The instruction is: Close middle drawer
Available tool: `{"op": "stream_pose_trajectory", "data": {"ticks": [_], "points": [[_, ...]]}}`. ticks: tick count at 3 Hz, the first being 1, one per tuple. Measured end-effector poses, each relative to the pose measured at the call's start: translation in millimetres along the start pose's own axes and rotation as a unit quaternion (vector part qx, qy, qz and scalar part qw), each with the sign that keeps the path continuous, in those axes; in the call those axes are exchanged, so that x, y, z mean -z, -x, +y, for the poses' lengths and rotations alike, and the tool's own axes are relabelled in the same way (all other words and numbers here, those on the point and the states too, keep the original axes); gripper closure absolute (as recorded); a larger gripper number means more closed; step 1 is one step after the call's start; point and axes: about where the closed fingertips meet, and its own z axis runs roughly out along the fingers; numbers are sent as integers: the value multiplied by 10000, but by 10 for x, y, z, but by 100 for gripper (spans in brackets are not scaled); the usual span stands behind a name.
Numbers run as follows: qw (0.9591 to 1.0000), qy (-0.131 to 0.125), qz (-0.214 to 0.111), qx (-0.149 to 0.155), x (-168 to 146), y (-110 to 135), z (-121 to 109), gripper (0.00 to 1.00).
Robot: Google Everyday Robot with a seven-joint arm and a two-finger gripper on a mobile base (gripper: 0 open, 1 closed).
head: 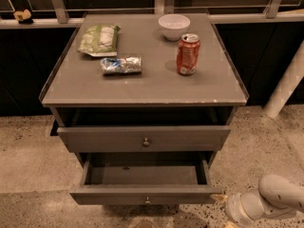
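The middle drawer (pixel 142 193) is the grey one pulled well out of the cabinet. Its shallow tray is empty and a small round knob (pixel 147 201) sits at the centre of its front. My gripper (pixel 228 209) is at the end of the white arm (pixel 273 201), low at the bottom right. It is right by the drawer front's right corner; I cannot tell whether it touches it.
The top drawer (pixel 145 139) above stands a little out. On the cabinet top (pixel 142 87) are a red soda can (pixel 188 54), a white bowl (pixel 174 26), a green snack bag (pixel 99 39) and a crushed can (pixel 121 65). A white post (pixel 285 87) stands at the right.
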Motion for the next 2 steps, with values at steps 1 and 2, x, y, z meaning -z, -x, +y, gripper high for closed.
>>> {"op": "stream_pose_trajectory", "data": {"ticks": [1,2], "points": [[9995,-318,-16,3,26,250,-135,0],[9995,-318,-16,3,26,250,-135,0]]}}
